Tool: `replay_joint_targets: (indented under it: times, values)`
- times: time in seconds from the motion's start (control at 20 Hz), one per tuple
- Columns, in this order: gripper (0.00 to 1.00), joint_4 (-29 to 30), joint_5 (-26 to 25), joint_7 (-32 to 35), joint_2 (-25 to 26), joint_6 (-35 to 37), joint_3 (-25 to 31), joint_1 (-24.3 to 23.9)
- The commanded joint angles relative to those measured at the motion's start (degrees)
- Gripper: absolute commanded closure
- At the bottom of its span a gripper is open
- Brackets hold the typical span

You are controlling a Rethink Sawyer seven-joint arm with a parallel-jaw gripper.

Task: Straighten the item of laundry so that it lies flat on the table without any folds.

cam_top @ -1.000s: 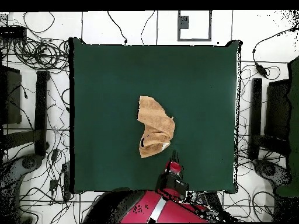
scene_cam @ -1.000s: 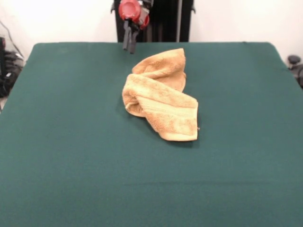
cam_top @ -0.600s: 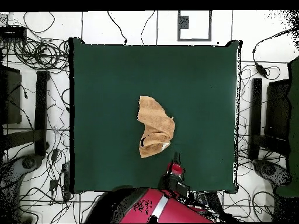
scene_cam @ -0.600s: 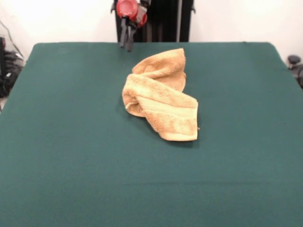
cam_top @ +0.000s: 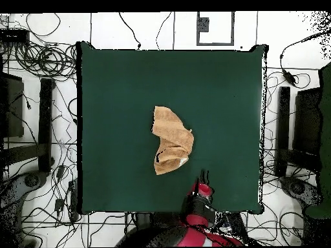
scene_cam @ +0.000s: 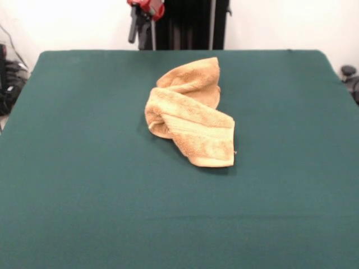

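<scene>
The item of laundry (scene_cam: 189,115) is a tan-orange towel lying crumpled and folded over itself near the middle of the dark green table (scene_cam: 84,179). Seen from overhead, the towel (cam_top: 171,141) forms a twisted bundle on the table (cam_top: 116,97). My gripper (scene_cam: 142,35) hangs above the table's far edge, up and to the left of the towel and well clear of it. Its two fingers stand apart, open, with nothing between them. From overhead the gripper (cam_top: 204,176) sits just past the towel's lower right corner, close to the table's bottom edge.
A black stand (scene_cam: 190,22) rises behind the table's far edge. From overhead, cables (cam_top: 39,58) and dark equipment (cam_top: 45,123) line the floor on both sides of the table.
The gripper has lifted and drawn back toward the table's far edge, shifting left in the front view, and its fingers have spread. The towel has not moved.
</scene>
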Motion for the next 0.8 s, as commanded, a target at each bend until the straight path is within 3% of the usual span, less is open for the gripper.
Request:
replay_joint_targets:
  times: [0.05,0.3,0.5,0.65,0.8]
  values:
    - [0.0,-0.58,-0.59,17.52,-0.08,3.11,5.56,-0.35]
    - [0.0,0.0,-1.84,17.65,-1.57,3.76,6.25,-1.01]
    - [0.0,4.48,-6.34,19.96,-12.24,11.31,8.36,-2.53]
    - [0.0,9.32,-7.54,23.46,-17.71,11.05,12.31,-3.35]
    - [0.0,10.97,-3.03,25.11,-17.49,10.43,15.53,-0.46]
